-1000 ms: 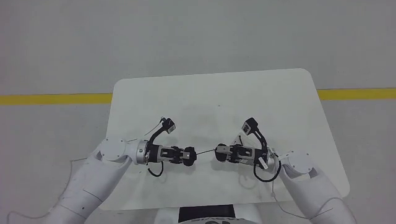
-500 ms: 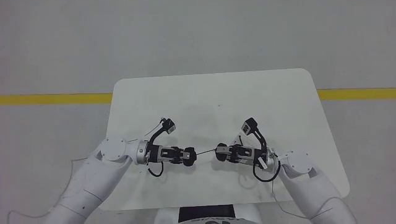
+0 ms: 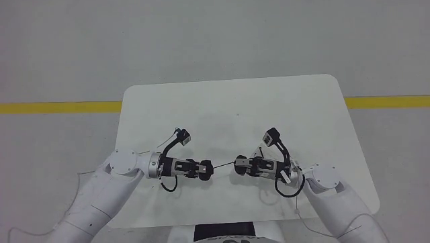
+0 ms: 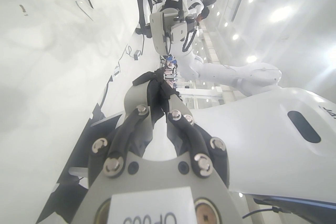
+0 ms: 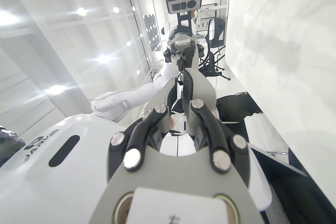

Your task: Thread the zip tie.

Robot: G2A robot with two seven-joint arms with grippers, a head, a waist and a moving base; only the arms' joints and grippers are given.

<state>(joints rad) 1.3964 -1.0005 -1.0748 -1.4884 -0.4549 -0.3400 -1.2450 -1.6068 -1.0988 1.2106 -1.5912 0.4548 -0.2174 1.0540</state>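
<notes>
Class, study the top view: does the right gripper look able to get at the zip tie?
Probably yes. The zip tie spans the open gap between the left gripper and the right gripper, tip facing tip above the table, and nothing lies between them; its end seems to reach the right one.

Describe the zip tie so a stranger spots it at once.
Over the white table, near its robot-side edge, two grippers face each other. The zip tie is the thin dark strand bridging left gripper and right gripper, straight and finer than the looping arm cables.
</notes>
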